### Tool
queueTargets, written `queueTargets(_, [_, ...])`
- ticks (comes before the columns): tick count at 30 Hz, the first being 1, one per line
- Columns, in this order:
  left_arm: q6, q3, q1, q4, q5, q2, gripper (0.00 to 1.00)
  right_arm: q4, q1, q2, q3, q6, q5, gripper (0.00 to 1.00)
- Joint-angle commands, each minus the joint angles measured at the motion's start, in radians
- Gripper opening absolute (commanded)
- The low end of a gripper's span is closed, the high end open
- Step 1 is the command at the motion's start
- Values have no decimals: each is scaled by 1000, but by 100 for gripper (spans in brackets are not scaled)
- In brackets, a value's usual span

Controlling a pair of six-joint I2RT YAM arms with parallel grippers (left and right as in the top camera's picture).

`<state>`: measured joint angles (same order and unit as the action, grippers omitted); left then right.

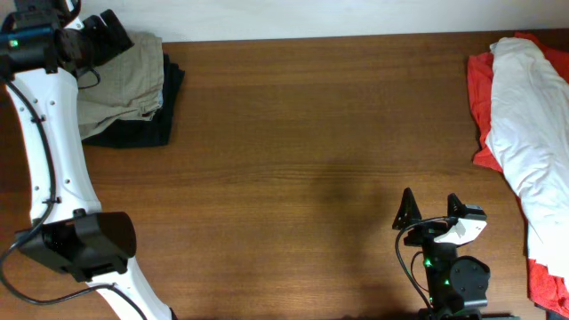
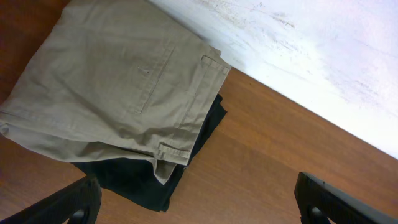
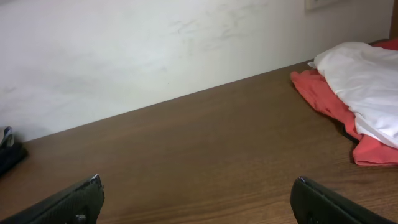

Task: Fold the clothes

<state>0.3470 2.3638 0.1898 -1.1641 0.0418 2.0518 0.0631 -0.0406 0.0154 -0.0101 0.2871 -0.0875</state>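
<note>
The pale khaki trousers (image 1: 120, 84) lie folded at the table's far left corner, on top of a black garment (image 1: 151, 132). In the left wrist view the trousers (image 2: 106, 81) show a back pocket and waistband, with the black garment (image 2: 134, 180) sticking out beneath. My left gripper (image 1: 105, 37) hovers above the trousers' far edge, open and empty; its fingers (image 2: 199, 202) frame bare wood below the pile. My right gripper (image 1: 429, 212) is open and empty near the front edge, its fingers (image 3: 199, 199) spread over bare table.
A white garment (image 1: 529, 124) lies over a red garment (image 1: 480, 98) at the far right, also in the right wrist view (image 3: 367, 78). A white wall (image 3: 155, 56) runs along the table's back edge. The brown wooden table (image 1: 302, 151) spans between the piles.
</note>
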Motion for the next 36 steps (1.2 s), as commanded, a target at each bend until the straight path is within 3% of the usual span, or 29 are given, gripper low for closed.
queueTargets(1, [-8,-5,-10,-17,-23,2,99,11,8,-12,5,-1,5,99])
queueTargets(6, [-8,-28,-58,-110,-48,-62,99,11,8,-12,5,0,6,99])
queueTargets(9, [-9,-146,-125,-75,-187,-168,99,11,8,-12,5,-1,5,99])
queueTargets(16, [-8,-771,-278,270,-404,-592,99,11,8,-12,5,0,5,99])
queueTargets(18, [-8,-999,-278,267,-405,-777,99,11,8,-12,5,-1,5,99])
queueTargets(21, [-8,-1162,-265,252,-406,-930,99,11,8,-12,5,-1,6,99])
queueTargets(25, [-10,-1373,-234,355,-443,-1170,99,11,8,-12,5,-1,5,99])
queueTargets(31, [-261,-1757,-226,693,-380,-1540,99,11,8,-12,5,-1,5,99])
queueTargets(36, [-391,-2012,-226,976,-278,-1688,99,11,8,-12,5,-1,5,99])
